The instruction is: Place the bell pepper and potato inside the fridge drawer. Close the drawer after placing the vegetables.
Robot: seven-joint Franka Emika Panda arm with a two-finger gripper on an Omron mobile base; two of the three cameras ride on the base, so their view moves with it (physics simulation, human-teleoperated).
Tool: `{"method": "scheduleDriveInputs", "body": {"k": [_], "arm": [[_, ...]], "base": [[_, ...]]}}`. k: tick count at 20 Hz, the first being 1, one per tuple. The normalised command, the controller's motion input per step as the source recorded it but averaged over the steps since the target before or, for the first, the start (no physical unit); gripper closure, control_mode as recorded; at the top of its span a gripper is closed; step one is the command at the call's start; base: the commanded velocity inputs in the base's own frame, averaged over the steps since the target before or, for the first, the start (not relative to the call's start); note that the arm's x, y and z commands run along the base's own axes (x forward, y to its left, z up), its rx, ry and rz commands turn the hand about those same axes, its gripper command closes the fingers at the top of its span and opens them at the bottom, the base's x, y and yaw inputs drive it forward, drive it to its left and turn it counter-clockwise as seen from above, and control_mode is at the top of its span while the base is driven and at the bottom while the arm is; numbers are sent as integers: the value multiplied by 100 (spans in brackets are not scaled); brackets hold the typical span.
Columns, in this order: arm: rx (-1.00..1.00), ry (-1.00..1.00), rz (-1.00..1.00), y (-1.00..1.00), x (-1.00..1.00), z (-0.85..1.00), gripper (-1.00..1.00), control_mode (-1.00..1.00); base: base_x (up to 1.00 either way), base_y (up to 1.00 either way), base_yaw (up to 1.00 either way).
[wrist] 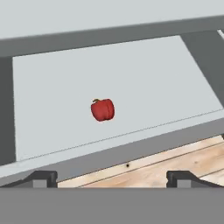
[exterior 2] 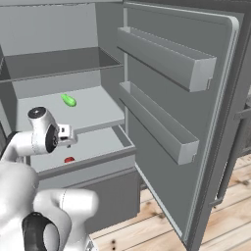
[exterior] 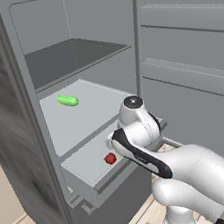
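Small glossy red bell pepper (wrist: 103, 109) lying in the pulled-out wide grey fridge drawer (wrist: 52, 105), beneath the empty, wide-open gripper (wrist: 112, 178).

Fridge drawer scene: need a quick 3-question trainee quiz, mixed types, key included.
1. True or false: the bell pepper lies inside the open fridge drawer.
2. Multiple choice: where is the elongated green vegetable?
A. in the drawer beside the pepper
B. on the shelf just above the drawer
C. in a door bin
3. Fill in: in the hand view, the gripper has its fingers spread wide and holds ____.

Key
1. True. The pepper rests on the drawer floor, clear of the walls.
2. B.
3. Nothing. The gripper is open, with the pepper lying apart from it on the drawer floor.
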Motion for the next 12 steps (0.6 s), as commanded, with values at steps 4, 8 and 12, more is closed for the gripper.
{"method": "scheduleDriveInputs", "body": {"k": [4, 8, 12], "arm": [[2, -1, -12, -83, -15, 25, -100, -100], [5, 0, -12, -73, -3, 4, -100, -100], [2, 0, -8, -32, 0, 0, -100, -100]], "base": [[0, 0, 0], [0, 0, 0], [0, 0, 0]]}}
